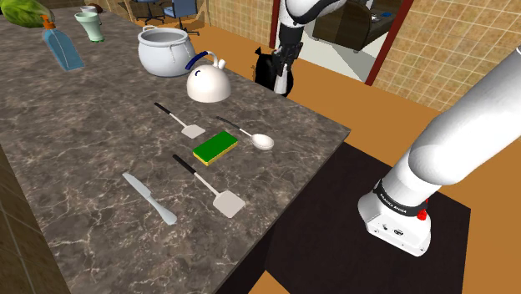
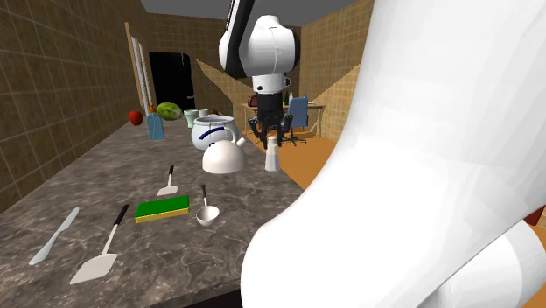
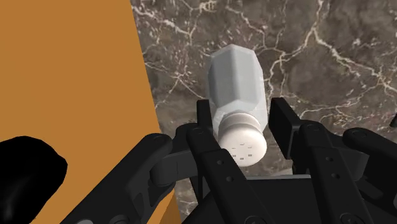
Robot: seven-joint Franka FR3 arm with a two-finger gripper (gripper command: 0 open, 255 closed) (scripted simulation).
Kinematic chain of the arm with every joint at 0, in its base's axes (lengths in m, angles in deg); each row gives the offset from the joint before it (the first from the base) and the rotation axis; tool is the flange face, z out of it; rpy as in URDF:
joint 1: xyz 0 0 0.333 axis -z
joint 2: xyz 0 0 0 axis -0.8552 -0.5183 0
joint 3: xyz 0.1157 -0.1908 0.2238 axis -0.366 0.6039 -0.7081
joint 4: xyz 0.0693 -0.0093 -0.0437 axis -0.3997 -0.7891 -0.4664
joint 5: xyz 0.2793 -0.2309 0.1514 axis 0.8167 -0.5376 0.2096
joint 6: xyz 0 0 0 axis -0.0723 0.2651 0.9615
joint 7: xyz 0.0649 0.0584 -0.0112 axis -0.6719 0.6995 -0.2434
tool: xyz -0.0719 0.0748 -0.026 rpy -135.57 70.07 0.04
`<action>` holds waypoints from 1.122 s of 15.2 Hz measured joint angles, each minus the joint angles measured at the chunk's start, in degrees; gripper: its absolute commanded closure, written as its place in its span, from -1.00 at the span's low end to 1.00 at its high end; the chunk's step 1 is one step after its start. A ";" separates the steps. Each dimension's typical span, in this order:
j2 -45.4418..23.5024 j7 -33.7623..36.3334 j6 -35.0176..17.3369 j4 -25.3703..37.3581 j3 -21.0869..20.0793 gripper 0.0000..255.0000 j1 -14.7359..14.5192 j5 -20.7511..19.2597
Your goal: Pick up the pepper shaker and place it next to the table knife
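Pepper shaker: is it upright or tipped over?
Upright: the pepper shaker stands on its base on the counter, cap uppermost.

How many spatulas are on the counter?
2. A small black-handled grey spatula lies near the white kettle; a larger black-handled spatula lies between the green-and-yellow sponge and the grey table knife.

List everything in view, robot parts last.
counter: 1, dark marble, under everything
pepper shaker: 1, white, counter edge, between fingers
table knife: 1, grey, shoulder view's lower left
large spatula: 1, black-handled, beside knife
small spatula: 1, black-handled, beside sponge
sponge: 1, green-yellow, mid-counter
spoon: 1, pale, beside sponge
kettle: 1, white, near shaker
pot: 1, white, behind kettle
bottle: 1, blue, far end
cup: 1, pale green, by bottle
arm: 1, white, reaching to shaker
fingers: 2, black, apart, flanking shaker
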 measured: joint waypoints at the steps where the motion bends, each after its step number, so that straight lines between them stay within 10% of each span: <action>1: 0.04 -0.16 0.73 0.70 0.04 1.00 0.02 0.05; 17: 2.49 -1.12 12.66 10.21 -0.14 1.00 -0.17 0.65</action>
